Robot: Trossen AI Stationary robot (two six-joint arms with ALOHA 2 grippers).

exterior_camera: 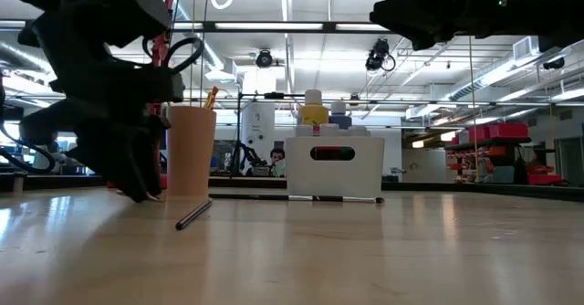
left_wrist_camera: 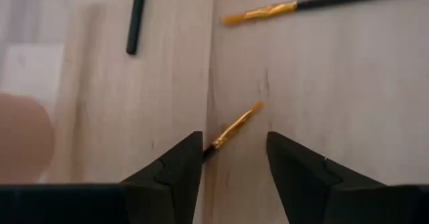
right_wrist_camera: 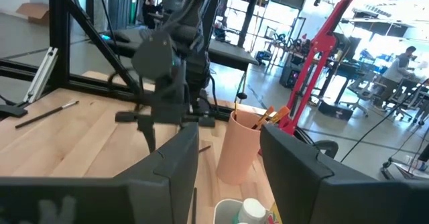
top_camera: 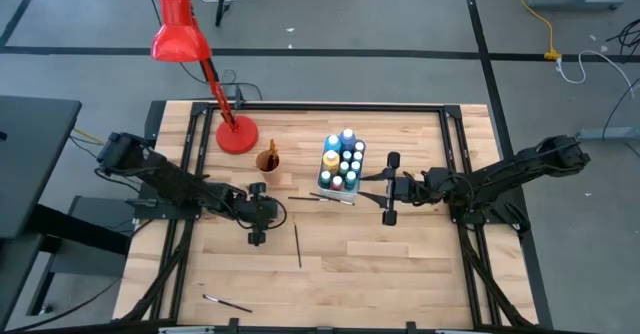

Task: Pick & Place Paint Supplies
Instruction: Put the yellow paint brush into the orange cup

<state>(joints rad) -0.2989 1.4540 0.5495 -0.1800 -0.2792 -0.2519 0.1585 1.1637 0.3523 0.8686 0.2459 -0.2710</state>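
Between my left gripper's (left_wrist_camera: 234,160) parted fingers a brush (left_wrist_camera: 231,130) lies flat on the table (top_camera: 400,264), its gold ferrule and bristles pointing away from me and its dark handle running back under the gripper; nothing is held yet. From above, that left gripper (top_camera: 258,214) sits low over the boards just short of the cup (top_camera: 267,160), which already has brushes standing in it. To do this pick well I judge I should centre the handle between the fingers, since it now lies nearer one finger than the other and slightly askew, then drop until the tips nearly touch the wood and close gently on the handle rather than the bristles. A thin round handle can roll or skate away, so a slow squeeze looks safer. Two more brushes lie farther off on the wood, one (left_wrist_camera: 315,3) with a gold ferrule, one (left_wrist_camera: 137,17) plain dark, and should be left alone. My right gripper (top_camera: 390,188) waits beside the white box (top_camera: 341,181) of bottles (top_camera: 344,159), fingers apart and empty. A further brush (top_camera: 298,246) lies loose mid-table and another (top_camera: 228,302) near the front edge. The red lamp (top_camera: 180,36) stands behind the cup and is no part of the job; I would lift clear of its stem when carrying the brush across
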